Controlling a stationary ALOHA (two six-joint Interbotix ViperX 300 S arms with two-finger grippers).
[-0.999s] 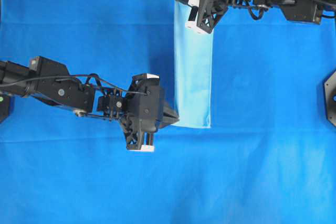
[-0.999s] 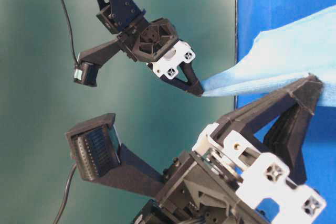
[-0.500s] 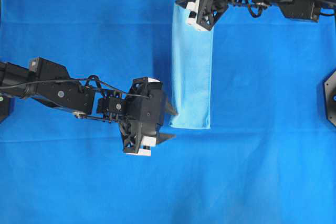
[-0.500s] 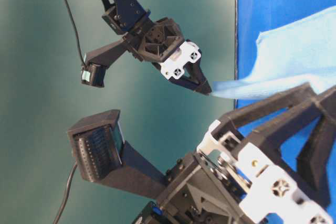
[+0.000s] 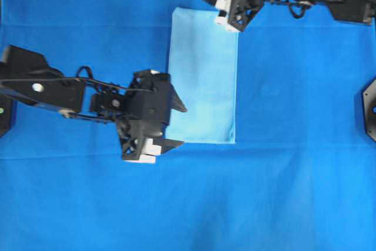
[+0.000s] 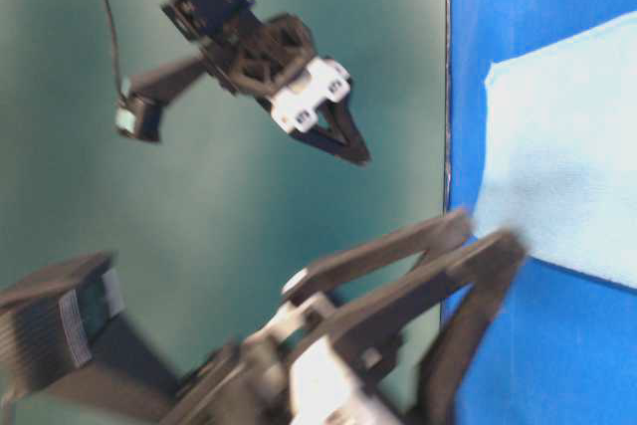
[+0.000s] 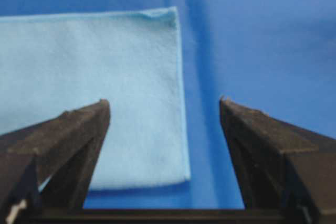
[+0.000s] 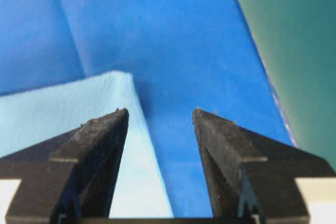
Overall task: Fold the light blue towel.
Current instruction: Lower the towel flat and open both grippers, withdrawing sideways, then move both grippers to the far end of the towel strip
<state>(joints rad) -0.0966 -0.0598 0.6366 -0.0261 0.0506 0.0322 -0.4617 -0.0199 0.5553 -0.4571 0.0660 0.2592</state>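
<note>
The work surface is being covered edge to edge by a deep royal-blue sheet (image 5: 294, 192), creased faintly. Beyond its edge, at nine o'clock in the table-level view, a dark teal backdrop (image 6: 328, 7) is being lit evenly.

The pale sky-blue rectangular cloth towel (image 5: 202, 74) looks soft and fuzzy, not shiny. The big deep-blue cloth sheet (image 5: 294, 192) under it looks smoother, with creases.

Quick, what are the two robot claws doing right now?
Left gripper: open, holding nothing, beside the light blue towel.
Right gripper: open, holding nothing.
</note>
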